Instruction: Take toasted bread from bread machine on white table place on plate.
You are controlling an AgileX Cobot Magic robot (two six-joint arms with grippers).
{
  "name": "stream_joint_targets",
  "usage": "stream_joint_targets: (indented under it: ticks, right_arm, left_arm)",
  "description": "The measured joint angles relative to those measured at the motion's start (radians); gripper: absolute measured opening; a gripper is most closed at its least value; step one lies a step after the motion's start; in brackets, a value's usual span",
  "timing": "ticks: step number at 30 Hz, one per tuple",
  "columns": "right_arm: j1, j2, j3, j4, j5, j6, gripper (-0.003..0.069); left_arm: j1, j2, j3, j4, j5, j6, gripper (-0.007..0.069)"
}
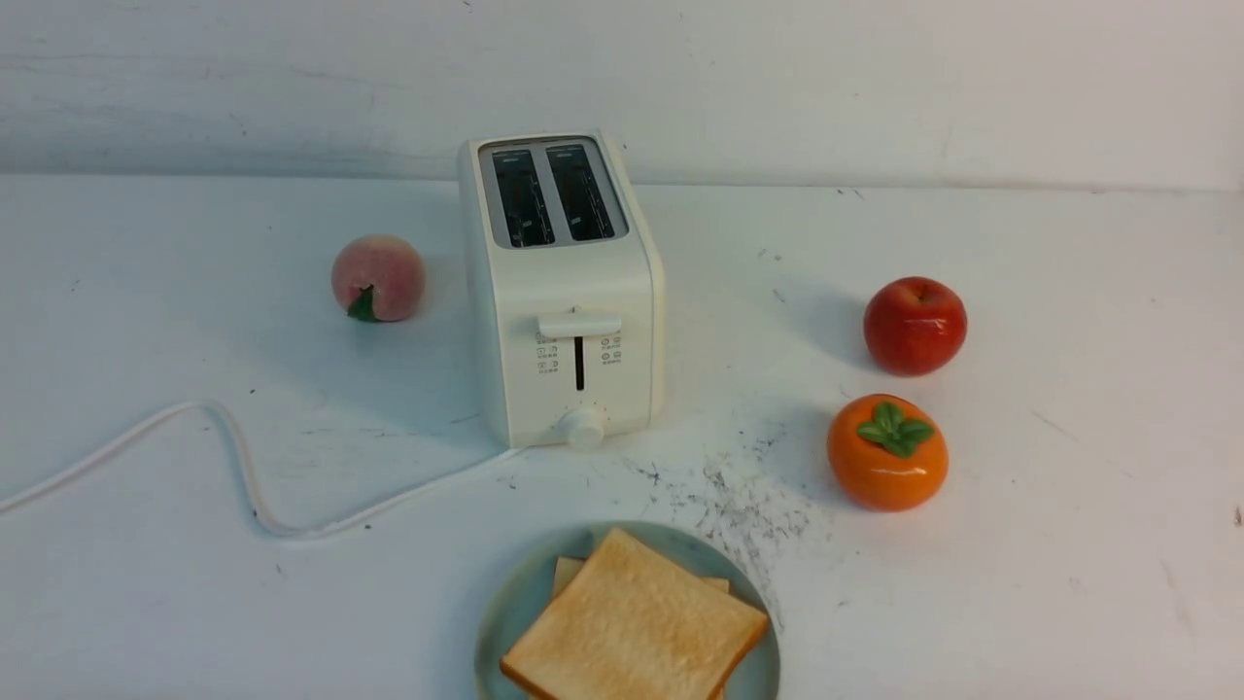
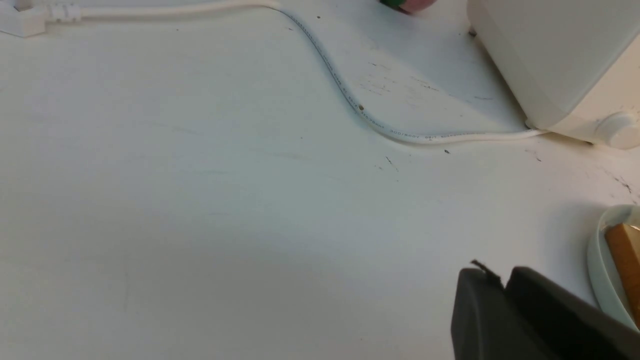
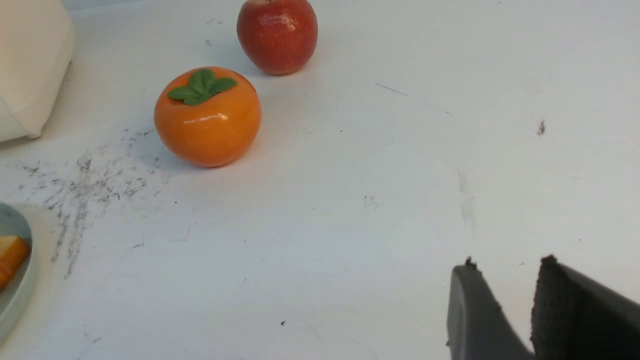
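Holding the left hand (image 2: pixel 500 280), pressed together, and the right hand (image 3: pixel 507 272), slightly spread and empty, clear of the plate (image 1: pixel 503 608), leaving the stacked toasted bread (image 1: pixel 637 622) undisturbed

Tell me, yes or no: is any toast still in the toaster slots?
No. Both slots of the toaster show dark and empty, and the toast lies stacked on the plate.

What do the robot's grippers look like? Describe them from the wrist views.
Only fingertips show. The left gripper has two dark grey, matte, flat-sided fingers with squared tips and a small frayed bit at one tip. The right gripper has one smooth grey finger and one darker, rough-textured finger. No cables, markings or arm links are in view.
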Motion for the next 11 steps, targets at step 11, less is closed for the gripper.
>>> stream_joint_targets:
  ticks: [11]
  right_arm:
    - [0.0, 0.0, 0.0, 0.0, 0.0, 0.0, 0.0208]
  left_arm:
    - [0.0, 0.0, 0.0, 0.0, 0.0, 0.0, 0.0075]
